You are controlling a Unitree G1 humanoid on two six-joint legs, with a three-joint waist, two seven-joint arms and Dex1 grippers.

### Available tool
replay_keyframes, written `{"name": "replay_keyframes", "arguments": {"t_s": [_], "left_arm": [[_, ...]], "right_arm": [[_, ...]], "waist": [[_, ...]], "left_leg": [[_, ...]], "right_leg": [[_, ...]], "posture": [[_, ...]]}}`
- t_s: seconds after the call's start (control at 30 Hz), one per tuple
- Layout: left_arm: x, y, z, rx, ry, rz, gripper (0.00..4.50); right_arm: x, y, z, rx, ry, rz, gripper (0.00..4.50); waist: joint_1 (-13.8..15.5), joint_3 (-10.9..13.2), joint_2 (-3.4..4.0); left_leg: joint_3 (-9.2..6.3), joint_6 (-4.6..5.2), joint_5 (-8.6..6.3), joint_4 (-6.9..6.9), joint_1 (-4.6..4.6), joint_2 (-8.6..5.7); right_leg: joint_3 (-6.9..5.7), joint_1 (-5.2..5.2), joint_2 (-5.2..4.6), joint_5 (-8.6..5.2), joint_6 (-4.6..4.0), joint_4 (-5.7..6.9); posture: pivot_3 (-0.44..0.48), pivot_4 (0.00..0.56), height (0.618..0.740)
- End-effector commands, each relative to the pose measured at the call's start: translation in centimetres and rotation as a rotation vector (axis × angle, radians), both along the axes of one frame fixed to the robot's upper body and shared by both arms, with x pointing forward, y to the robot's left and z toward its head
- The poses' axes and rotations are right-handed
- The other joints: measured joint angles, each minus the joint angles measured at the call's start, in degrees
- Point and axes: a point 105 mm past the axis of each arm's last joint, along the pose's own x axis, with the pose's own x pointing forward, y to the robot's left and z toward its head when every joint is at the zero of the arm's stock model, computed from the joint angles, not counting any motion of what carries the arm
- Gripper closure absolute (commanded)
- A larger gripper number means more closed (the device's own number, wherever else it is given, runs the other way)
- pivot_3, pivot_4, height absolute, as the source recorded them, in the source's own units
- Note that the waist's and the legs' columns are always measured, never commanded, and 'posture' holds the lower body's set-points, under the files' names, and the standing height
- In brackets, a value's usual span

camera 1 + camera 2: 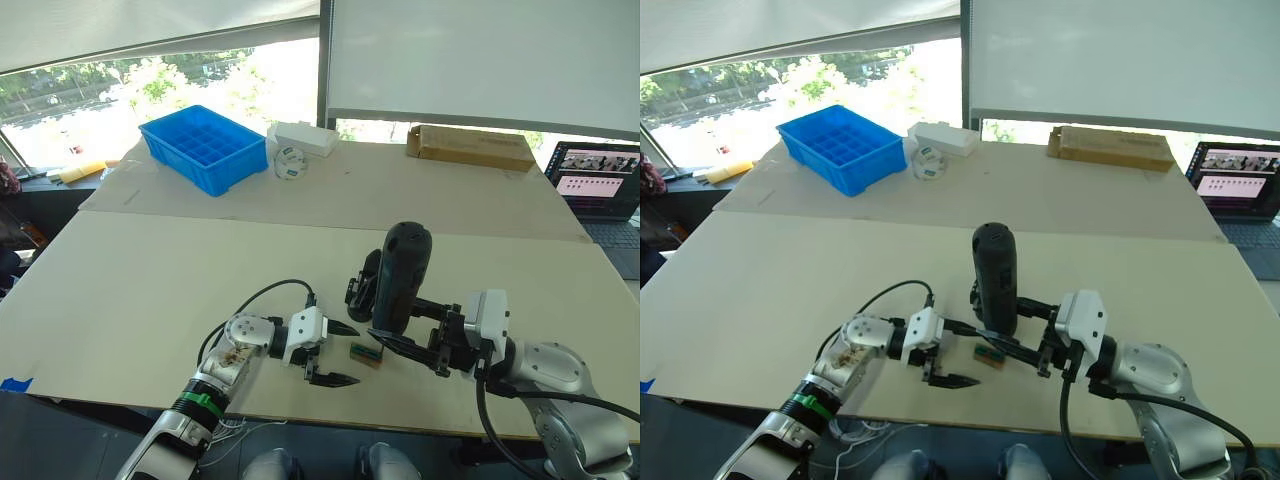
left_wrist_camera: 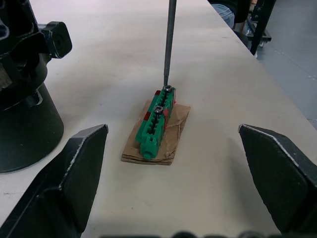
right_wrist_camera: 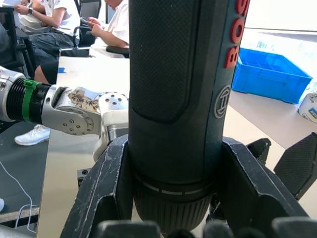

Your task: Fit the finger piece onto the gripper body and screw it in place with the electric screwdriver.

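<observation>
Black, thick cylindrical electric screwdriver [image 1: 402, 277] is upright, clamped in my right gripper [image 3: 174, 198], jaws closed round the lower barrel. Its thin metal bit [image 2: 169, 42] comes straight down onto the top screw head of the small green block [image 2: 157, 121], which sits on a tan cardboard scrap [image 2: 176, 130] on the pale tabletop [image 1: 140, 290]; whether the tip is seated in the head I can't tell. A second screw sits just below it on the same block.

My left gripper [image 1: 331, 353] hovers beside the block with fingers [image 2: 67, 183] spread wide, holding nothing.

Black round-based gripper body [image 2: 22, 104] stands just beside the block, right behind the screwdriver in the head view. I can't pick out the loose finger piece.

Risks as I see them:
- Block is unrestrained. If I spin the bit, torque could twist it or skate it on the cardboard.
- Bit is long and thin. Any tilt in my grip and the tip walks off the screw head.
- Screwdriver barrel is close to the gripper body; a sideways correction could knock it over.
- Screw may drop when lifted.
</observation>
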Motion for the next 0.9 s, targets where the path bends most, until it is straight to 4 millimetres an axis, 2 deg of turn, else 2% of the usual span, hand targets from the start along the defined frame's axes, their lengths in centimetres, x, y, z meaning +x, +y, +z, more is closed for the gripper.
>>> {"name": "replay_keyframes", "arguments": {"t_s": [0.03,0.9], "left_arm": [[-0.79,-0.6,-0.98,0.027,0.032,-0.027,0.0],[-0.87,-0.49,-1.18,0.038,0.039,-0.021,0.0]], "right_arm": [[-0.43,0.19,1.35,0.027,-0.083,0.013,2.58],[-0.16,0.44,1.05,0.015,-0.095,0.007,2.58]], "waist": [[0.0,0.0,0.0],[0.0,0.0,0.0]], "left_leg": [[0.0,0.0,0.0,0.0,0.0,0.0],[-0.05,0.06,-0.04,-0.01,-0.06,0.01]], "right_leg": [[0.0,0.0,0.0,0.0,0.0,0.0],[-0.01,0.02,-0.02,0.04,0.07,-0.23]], "posture": [[0.0,0.15,0.74],[0.0,0.15,0.74]]}}
